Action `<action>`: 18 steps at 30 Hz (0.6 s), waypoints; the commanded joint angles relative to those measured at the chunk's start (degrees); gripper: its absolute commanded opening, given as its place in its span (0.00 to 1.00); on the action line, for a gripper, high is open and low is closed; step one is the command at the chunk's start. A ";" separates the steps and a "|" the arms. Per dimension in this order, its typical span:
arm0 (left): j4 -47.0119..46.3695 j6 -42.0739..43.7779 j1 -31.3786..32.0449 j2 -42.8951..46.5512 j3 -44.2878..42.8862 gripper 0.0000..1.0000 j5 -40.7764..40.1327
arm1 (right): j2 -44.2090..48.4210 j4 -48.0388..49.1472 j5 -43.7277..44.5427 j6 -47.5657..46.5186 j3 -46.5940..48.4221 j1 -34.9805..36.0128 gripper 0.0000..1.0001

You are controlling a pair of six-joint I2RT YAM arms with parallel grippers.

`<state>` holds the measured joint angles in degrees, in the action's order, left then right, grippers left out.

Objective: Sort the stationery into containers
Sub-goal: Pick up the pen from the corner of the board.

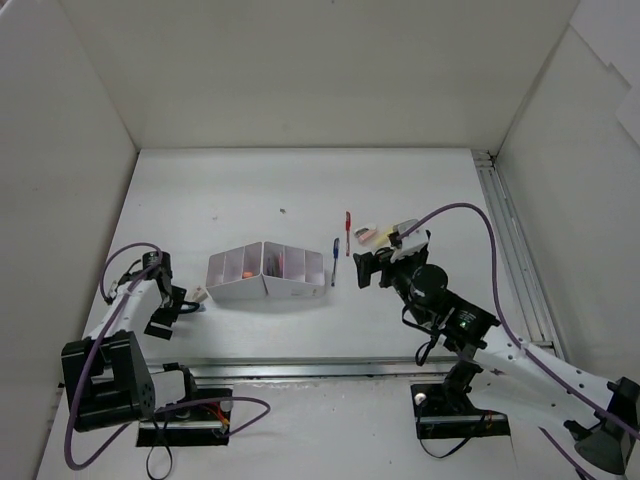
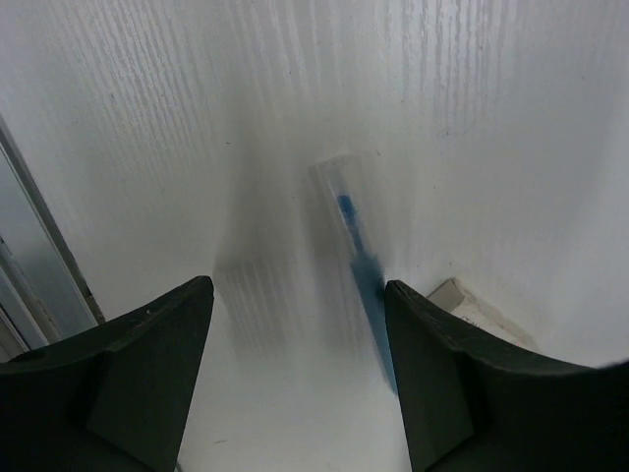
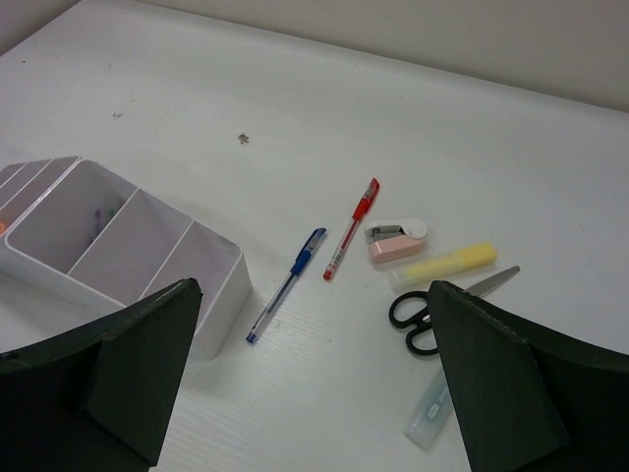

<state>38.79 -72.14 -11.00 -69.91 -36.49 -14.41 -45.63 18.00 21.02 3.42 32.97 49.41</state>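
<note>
The white organizer [image 1: 265, 272] sits left of centre and also shows in the right wrist view [image 3: 128, 251]; small items lie in some compartments. A blue pen [image 3: 287, 285] and a red pen [image 3: 351, 228] lie right of it. Beyond them are a pink mini stapler [image 3: 396, 240], a yellow marker [image 3: 447, 265] and black-handled scissors [image 3: 432, 315]. My right gripper [image 3: 313, 295] is open and empty, high up and to the right of the blue pen [image 1: 334, 262]. My left gripper [image 2: 298, 295] is open and low over the table, left of the organizer. A blurred blue-and-clear pen [image 2: 359, 265] lies by its right finger, and a pale eraser [image 2: 462, 300] beside that.
A blue-green marker lies near the scissors. White walls enclose the table on three sides. A metal rail [image 1: 510, 250] runs along the right edge. The right arm's purple cable [image 1: 470, 215] arcs above the items.
</note>
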 commanded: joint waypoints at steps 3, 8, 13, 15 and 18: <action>1.83 -6.17 -0.42 -4.18 -4.29 0.62 -3.60 | 2.82 0.55 4.20 1.33 0.34 -0.45 0.98; 0.24 -7.22 -0.42 -4.80 -2.80 0.43 -2.90 | 5.37 -1.64 5.35 1.41 0.34 -0.54 0.98; -0.29 -7.14 -0.42 -2.70 -1.66 0.21 -3.60 | 7.83 -3.41 6.40 1.41 0.25 -0.46 0.98; -0.20 -6.70 -0.42 0.38 -0.78 0.05 -3.95 | 8.62 -4.37 7.02 2.11 0.25 -0.71 0.98; 1.55 -5.04 -0.42 6.00 -0.25 0.00 -5.53 | 11.25 -5.78 7.28 2.47 -0.01 -0.72 0.98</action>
<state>38.83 -78.17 -11.00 -69.19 -36.34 -16.82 -36.34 10.83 25.63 4.73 32.73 49.08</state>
